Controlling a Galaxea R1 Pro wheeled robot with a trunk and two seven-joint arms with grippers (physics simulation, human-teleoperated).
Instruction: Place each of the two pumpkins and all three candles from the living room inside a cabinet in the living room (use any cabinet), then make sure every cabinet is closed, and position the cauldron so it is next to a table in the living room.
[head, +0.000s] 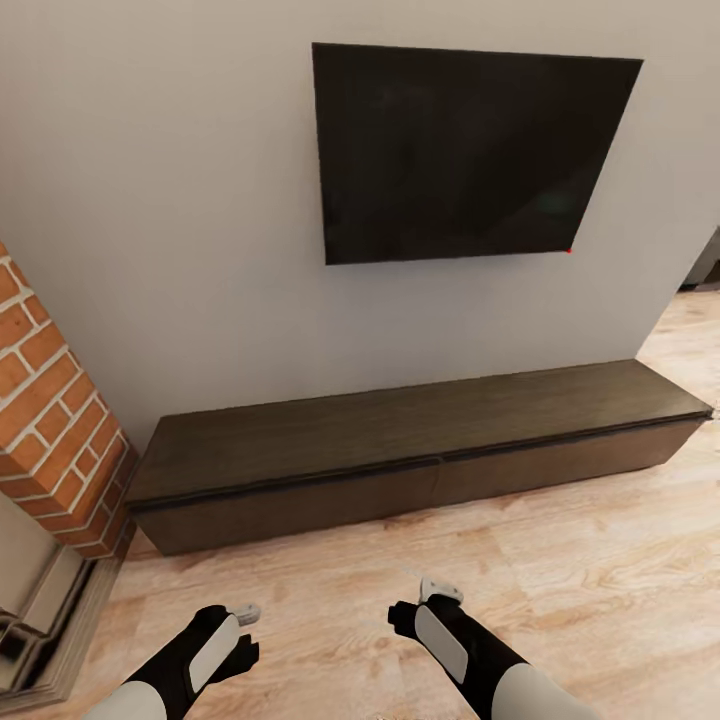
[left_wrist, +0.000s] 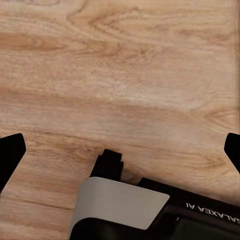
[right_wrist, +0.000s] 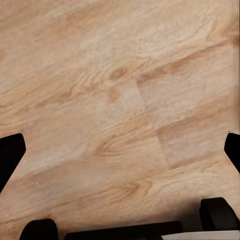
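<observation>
Cabinet (head: 420, 450): long, low, dark brown, against the far wall under the television (head: 470, 150); all its fronts sit flush and closed, its top bare.
Left gripper (left_wrist: 120, 150): fingers spread wide apart, empty, over plank floor (head: 560, 570).
Right gripper (right_wrist: 120, 150): likewise wide apart, holding nothing.
Fireplace (head: 50, 420): brick, at the left, just beside the cabinet's end.
Arms: both low and near, short of the cabinet.

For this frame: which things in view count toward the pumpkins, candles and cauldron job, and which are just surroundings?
Part of the job:
- cabinet, long dark-brown unit against the wall, its fronts look shut
- left gripper and right gripper, both open and empty above the floor

Surroundings:
- wall-mounted TV
- brick fireplace
- wood plank floor
</observation>
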